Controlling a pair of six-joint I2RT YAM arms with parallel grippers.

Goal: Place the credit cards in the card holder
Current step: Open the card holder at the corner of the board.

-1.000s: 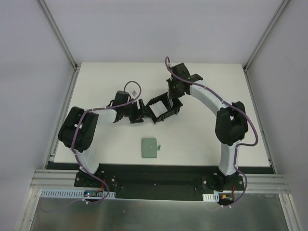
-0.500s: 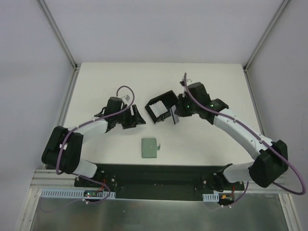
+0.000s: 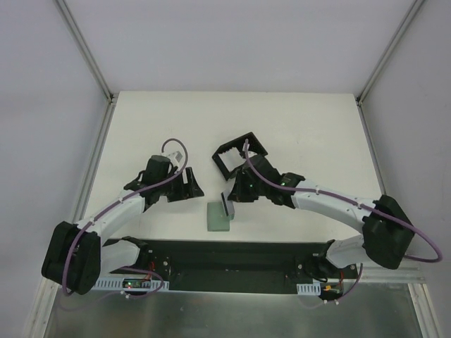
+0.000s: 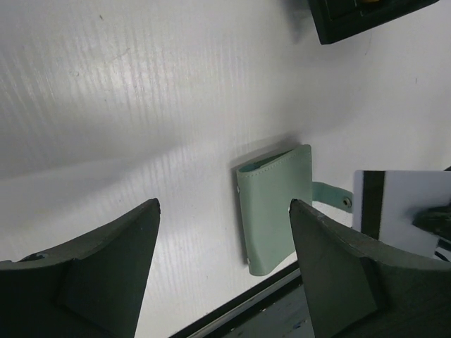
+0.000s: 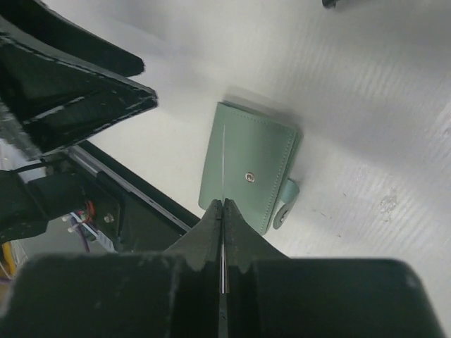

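My right gripper (image 3: 231,199) is shut on a whitish credit card (image 3: 226,205) with a dark stripe and holds it upright just above the grey-green case (image 3: 218,218). The right wrist view shows this card (image 5: 222,158) edge-on between the closed fingers. In the left wrist view the same card (image 4: 402,208) stands at the right edge. The black box sits behind the right gripper, toward the table's middle; one corner of the box (image 4: 366,17) also shows to the left wrist. My left gripper (image 3: 195,184) is open and empty, left of the case.
The grey-green case (image 4: 275,211) with a snap strap lies flat near the table's front edge (image 4: 268,289). The case (image 5: 250,172) is right under the held card. The left arm's fingers (image 5: 70,77) are close on the left of the right gripper.
The right arm has swung from the black box toward the near edge, carrying the card over the grey-green case. The left arm has drawn back to the near left.
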